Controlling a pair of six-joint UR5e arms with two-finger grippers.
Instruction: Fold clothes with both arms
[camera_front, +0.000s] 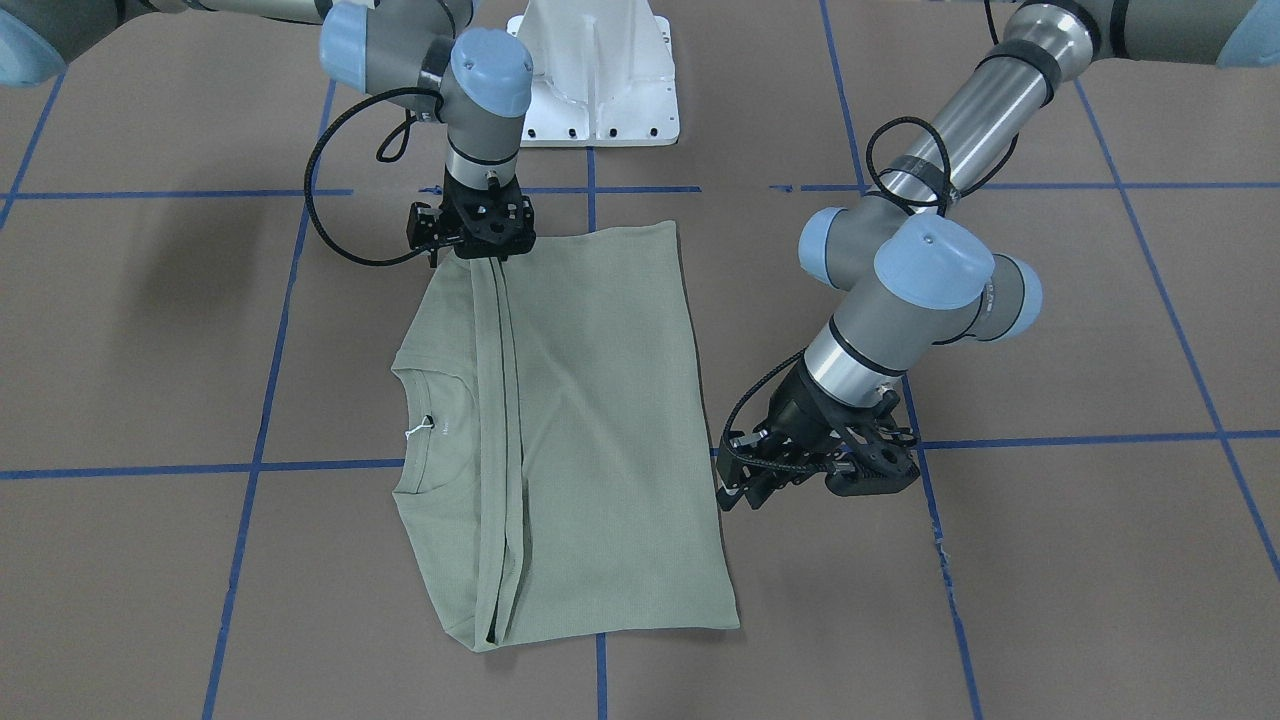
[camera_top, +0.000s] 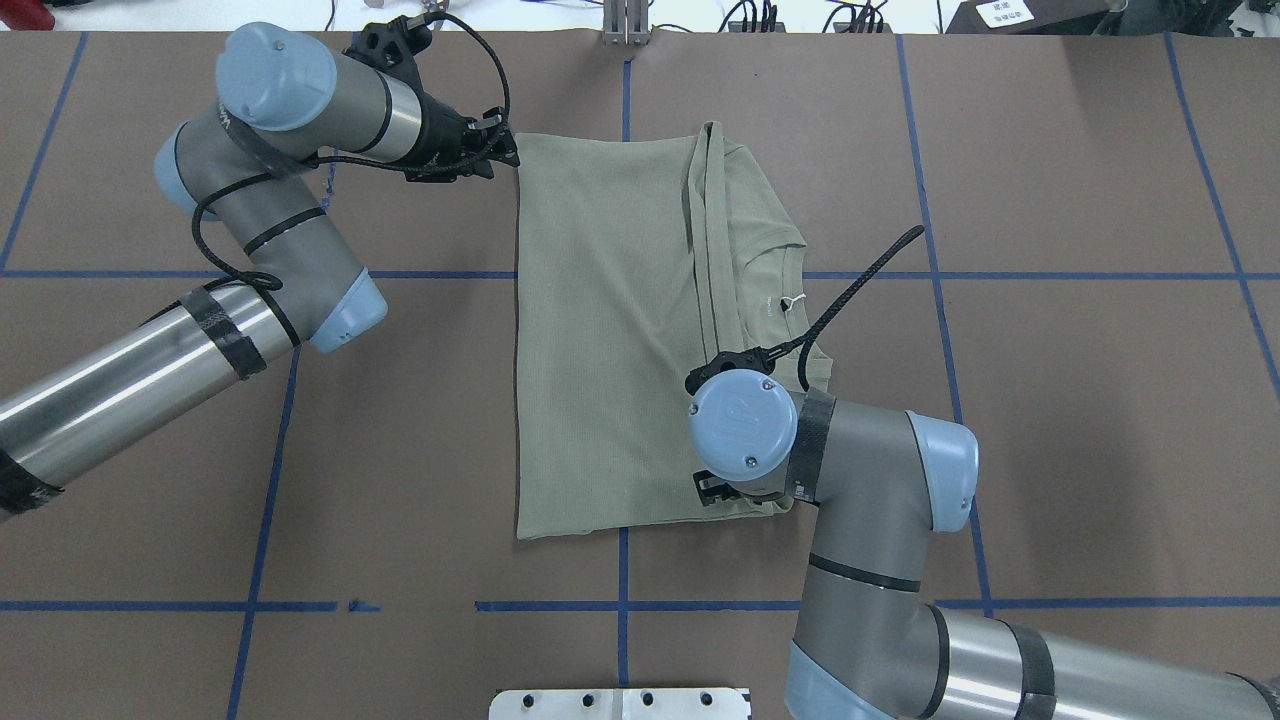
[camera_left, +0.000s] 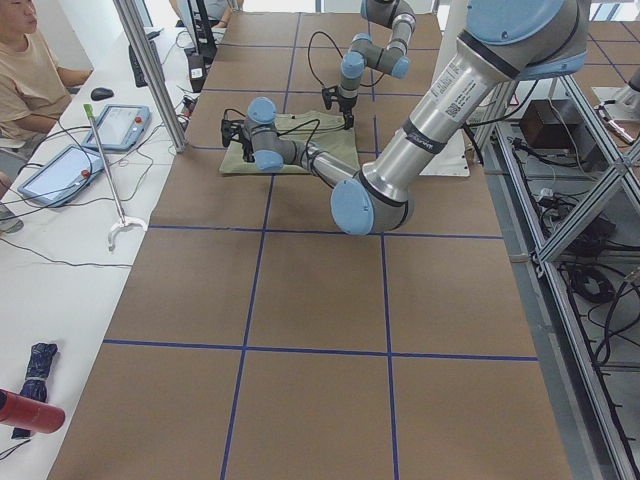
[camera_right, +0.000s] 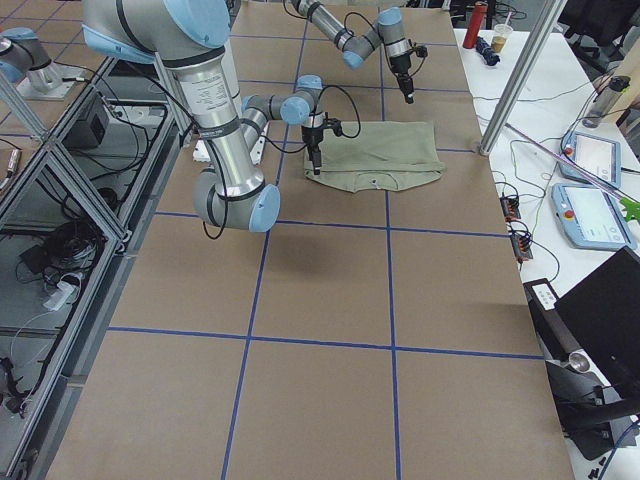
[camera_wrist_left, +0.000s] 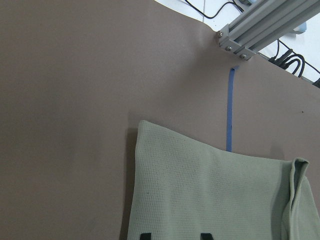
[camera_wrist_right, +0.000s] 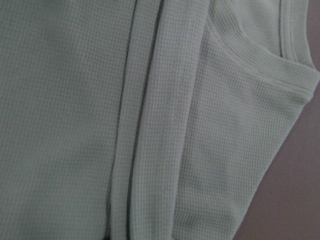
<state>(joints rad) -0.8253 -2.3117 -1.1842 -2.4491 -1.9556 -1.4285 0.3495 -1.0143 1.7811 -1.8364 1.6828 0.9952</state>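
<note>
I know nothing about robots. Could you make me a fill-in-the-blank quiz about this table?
The folded shirt is ___ in colour. A small ___ tag sits at its neck. The tape lines on the table are ___. The gripper at the shirt's edge nearest the base belongs to the robot's ___ arm.
Missing: green; white; blue; right.

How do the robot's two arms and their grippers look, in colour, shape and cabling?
Both the left arm and the right arm are silver tubes with grey joints, light-blue round caps and black tape bands. A black cable loops beside each wrist. The left gripper and right gripper are black, each with two short fingers.
</note>
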